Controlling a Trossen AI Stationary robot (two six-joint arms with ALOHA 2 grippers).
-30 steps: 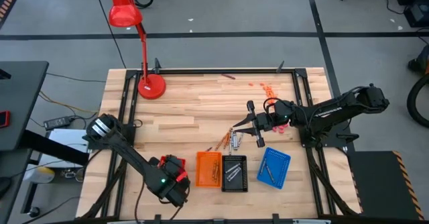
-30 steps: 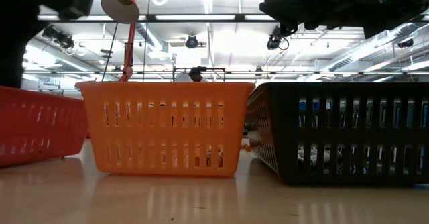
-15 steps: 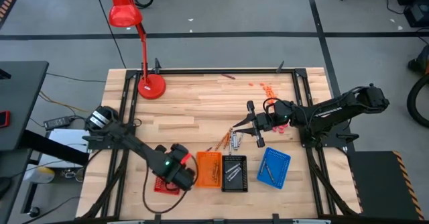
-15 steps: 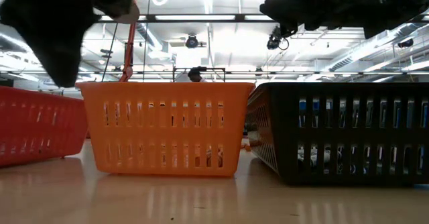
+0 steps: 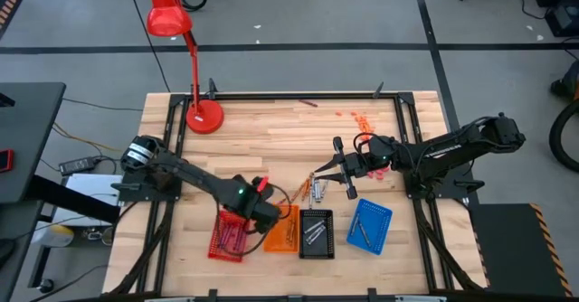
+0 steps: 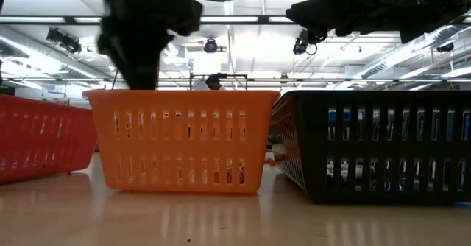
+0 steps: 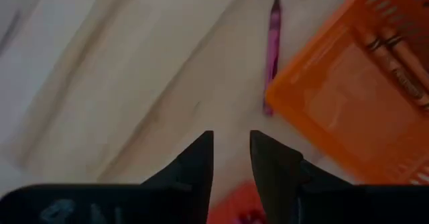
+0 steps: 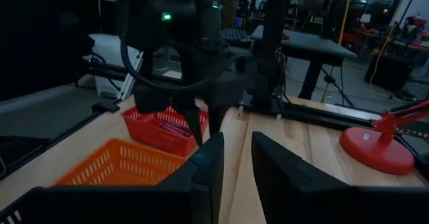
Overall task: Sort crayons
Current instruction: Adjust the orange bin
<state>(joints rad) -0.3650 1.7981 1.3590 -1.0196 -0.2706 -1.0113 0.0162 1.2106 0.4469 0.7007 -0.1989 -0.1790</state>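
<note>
Two arms: left gripper empty, fingers slightly apart, between red tray and orange tray.
Right gripper: waiting, narrowly parted.
Next: grasp maroon crayon.

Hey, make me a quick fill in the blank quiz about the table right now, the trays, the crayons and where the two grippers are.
1. The red tray sits beside the ____ tray.
2. The left gripper hovers between the red tray and the ____ tray.
3. In the left wrist view, a loose ____ crayon lies on the table.
4. The right gripper holds ____.

Missing words: orange; orange; purple; nothing
</note>
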